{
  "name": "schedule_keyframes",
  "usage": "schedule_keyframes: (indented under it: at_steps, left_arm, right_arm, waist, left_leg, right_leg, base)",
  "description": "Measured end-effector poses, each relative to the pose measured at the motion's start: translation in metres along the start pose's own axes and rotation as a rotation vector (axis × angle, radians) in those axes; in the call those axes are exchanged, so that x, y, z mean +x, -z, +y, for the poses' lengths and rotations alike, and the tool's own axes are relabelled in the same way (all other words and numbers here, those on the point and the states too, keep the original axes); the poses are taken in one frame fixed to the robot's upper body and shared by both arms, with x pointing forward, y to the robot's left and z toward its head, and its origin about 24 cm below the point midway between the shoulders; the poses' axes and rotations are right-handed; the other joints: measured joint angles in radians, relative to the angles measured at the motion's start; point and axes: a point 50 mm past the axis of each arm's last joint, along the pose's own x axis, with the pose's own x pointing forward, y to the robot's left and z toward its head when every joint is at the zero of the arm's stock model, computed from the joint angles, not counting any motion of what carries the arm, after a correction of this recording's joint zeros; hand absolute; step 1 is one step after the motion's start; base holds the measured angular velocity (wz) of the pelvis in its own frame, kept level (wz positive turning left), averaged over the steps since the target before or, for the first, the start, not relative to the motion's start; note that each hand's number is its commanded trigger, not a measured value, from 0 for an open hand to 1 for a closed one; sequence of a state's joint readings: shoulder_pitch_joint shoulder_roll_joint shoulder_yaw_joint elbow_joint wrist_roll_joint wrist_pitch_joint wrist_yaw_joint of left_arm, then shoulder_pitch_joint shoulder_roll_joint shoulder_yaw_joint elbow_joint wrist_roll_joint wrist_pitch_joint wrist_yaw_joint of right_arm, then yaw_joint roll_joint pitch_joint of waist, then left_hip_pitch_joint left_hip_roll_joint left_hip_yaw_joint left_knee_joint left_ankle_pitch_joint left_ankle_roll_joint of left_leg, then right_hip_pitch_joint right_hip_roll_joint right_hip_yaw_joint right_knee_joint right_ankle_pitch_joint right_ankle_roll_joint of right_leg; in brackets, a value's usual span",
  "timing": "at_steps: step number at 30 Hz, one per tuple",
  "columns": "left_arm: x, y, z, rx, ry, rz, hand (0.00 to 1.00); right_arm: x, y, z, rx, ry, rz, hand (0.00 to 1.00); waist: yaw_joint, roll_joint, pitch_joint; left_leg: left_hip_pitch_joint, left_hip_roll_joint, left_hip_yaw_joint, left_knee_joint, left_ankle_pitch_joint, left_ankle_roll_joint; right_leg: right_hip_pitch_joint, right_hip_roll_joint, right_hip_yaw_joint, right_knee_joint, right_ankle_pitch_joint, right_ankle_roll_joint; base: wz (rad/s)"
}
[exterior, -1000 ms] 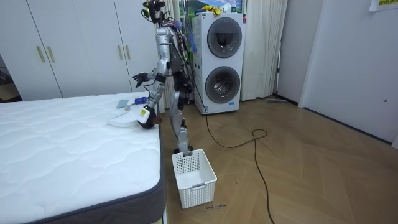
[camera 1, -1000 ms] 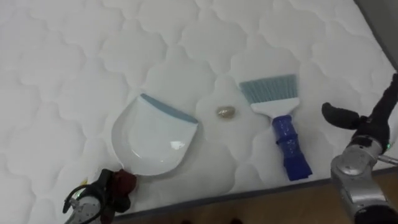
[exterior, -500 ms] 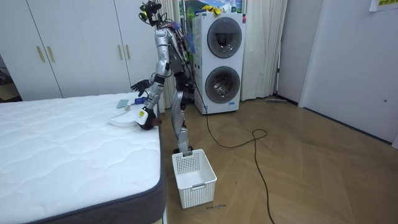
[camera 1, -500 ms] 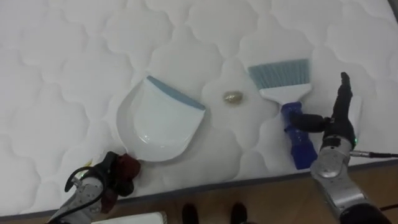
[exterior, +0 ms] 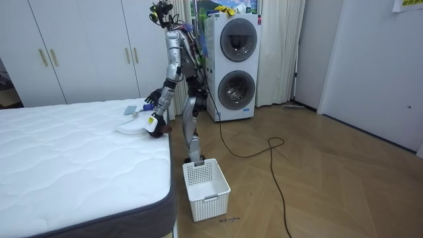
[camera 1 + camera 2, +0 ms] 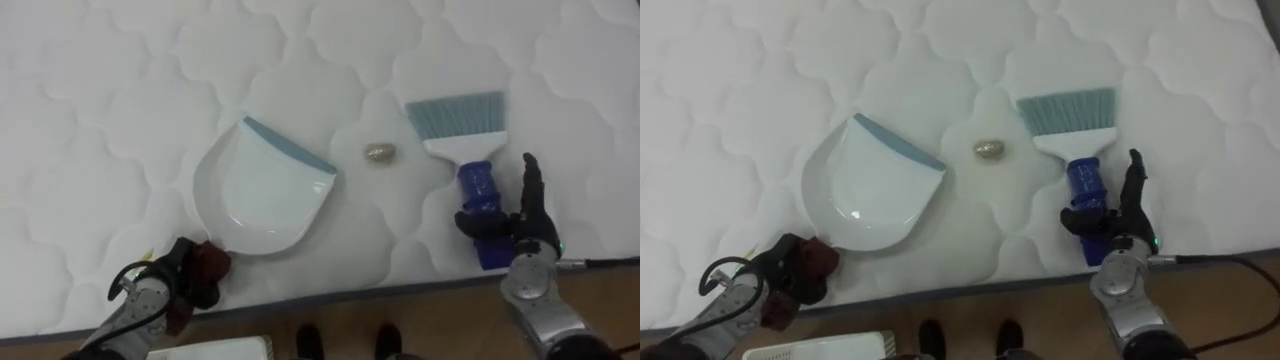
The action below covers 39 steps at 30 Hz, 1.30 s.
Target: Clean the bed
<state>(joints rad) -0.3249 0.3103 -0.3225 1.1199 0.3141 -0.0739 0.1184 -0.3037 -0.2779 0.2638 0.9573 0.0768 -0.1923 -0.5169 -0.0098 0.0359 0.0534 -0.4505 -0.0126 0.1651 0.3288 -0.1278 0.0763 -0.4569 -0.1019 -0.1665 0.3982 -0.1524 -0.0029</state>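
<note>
A white dustpan (image 6: 262, 195) with a blue lip lies on the white quilted mattress (image 6: 120, 90). Its dark red handle (image 6: 208, 266) points to the near edge, and my left hand (image 6: 152, 296) is curled round it. A small crumpled golden scrap (image 6: 379, 152) lies between the dustpan and a brush (image 6: 458, 128) with pale blue bristles. My right hand (image 6: 527, 228) stands beside the brush's blue handle (image 6: 481, 198) with fingers straight up and the thumb laid against the handle. In the room view I stand at the bed's side near its far corner, both arms over the mattress (image 5: 73, 155).
The mattress edge (image 6: 400, 290) runs along the bottom, with wooden floor beyond. A white slatted basket (image 5: 206, 188) stands on the floor by my feet; its rim (image 6: 215, 348) shows below the edge. A washer and dryer stack (image 5: 234, 59) stands behind me.
My right hand came in from farther right over the mattress to the brush's handle, thumb now against it. The left hand stayed on the dustpan handle. The camera shifted slightly.
</note>
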Motion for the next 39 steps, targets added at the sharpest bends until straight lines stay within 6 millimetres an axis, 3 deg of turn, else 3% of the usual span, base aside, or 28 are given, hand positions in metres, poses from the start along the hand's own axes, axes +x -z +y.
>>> schedule_keyframes:
  at_steps: [6,22,23,24,26,27,28,32,34,39]
  left_arm:
    - [0.0,-0.003,-0.001,0.029,0.028,-0.028,1.0]
    - [0.001,-0.007,-0.001,0.044,0.066,-0.028,1.0]
    - [0.001,-0.007,-0.001,0.045,0.068,-0.028,1.0]
    - [0.001,-0.007,-0.001,0.048,0.072,-0.029,1.0]
    - [0.001,-0.008,-0.002,0.056,0.077,-0.033,1.0]
    - [0.001,-0.008,-0.002,0.064,0.082,-0.037,1.0]
    - [0.001,-0.009,-0.003,0.071,0.087,-0.04,1.0]
    - [0.001,-0.01,-0.003,0.077,0.088,-0.045,1.0]
    - [0.002,-0.012,-0.002,0.081,0.087,-0.05,1.0]
    - [0.002,-0.016,-0.001,0.092,0.092,-0.064,1.0]
  right_arm:
    - [-0.001,0.014,-0.002,-0.031,-0.013,0.06,0.0]
    - [0.009,0.015,-0.005,-0.04,-0.042,0.13,0.0]
    - [0.009,0.015,-0.005,-0.042,-0.042,0.132,0.1]
    - [0.01,0.014,-0.006,-0.044,-0.043,0.135,0.36]
    - [0.012,0.014,-0.006,-0.049,-0.045,0.142,0.67]
    - [0.012,0.014,-0.006,-0.051,-0.043,0.146,0.73]
    - [0.013,0.014,-0.007,-0.054,-0.038,0.15,0.98]
    - [0.021,0.013,-0.025,-0.085,0.004,0.156,1.0]
    - [0.025,0.013,-0.036,-0.101,0.026,0.161,1.0]
    - [0.028,0.015,-0.045,-0.097,0.057,0.197,1.0]
  waist:
    - [0.016,0.002,-0.0004]
    - [0.017,0.002,-0.0004]
    - [0.017,0.002,-0.0004]
    - [0.017,0.002,-0.0003]
    - [0.018,0.002,-0.0003]
    - [0.018,0.002,-0.0002]
    - [0.019,0.002,-0.0001]
    - [0.019,0.004,0.003]
    - [0.02,0.007,0.0093]
    - [0.024,0.011,0.0125]
  left_leg:
    - [-0.002,0.0,-0.001,-0.001,0.0,0.0]
    - [-0.003,-0.001,-0.006,0.0,0.0,0.0]
    - [-0.003,-0.001,-0.006,0.0,0.0,0.0]
    - [-0.003,-0.001,-0.006,0.0,0.0,0.0]
    - [-0.003,-0.001,-0.006,0.0,0.0,0.0]
    - [-0.003,-0.001,-0.007,0.0,0.0,0.0]
    - [-0.002,-0.001,-0.007,0.001,0.0,0.0]
    - [-0.002,-0.001,-0.01,0.0,0.0,0.0]
    - [-0.002,-0.001,-0.013,0.0,0.0,0.0]
    - [-0.009,0.0,-0.02,0.004,0.0,0.0]
  right_leg:
    - [-0.003,0.0,0.0,-0.001,0.0,0.0]
    - [0.0,-0.002,-0.008,0.0,0.0,0.0]
    - [0.0,-0.002,-0.007,0.0,0.0,0.0]
    - [0.0,-0.002,-0.007,0.001,0.0,0.0]
    - [0.0,-0.002,-0.008,0.002,0.0,0.0]
    - [0.0,-0.002,-0.008,0.003,0.0,0.0]
    - [0.0,-0.002,-0.007,0.004,0.0,0.0]
    - [0.002,-0.002,-0.014,0.004,0.0,0.0]
    - [0.003,-0.001,-0.014,0.004,0.0,0.0]
    - [0.001,0.0,-0.019,0.0,-0.001,-0.002]
  base:
    - [0.0]
    - [0.0]
    - [0.0]
    - [0.0]
    - [0.0]
    - [0.0]
    - [0.0]
    - [0.01]
    - [0.02]
    - [0.03]
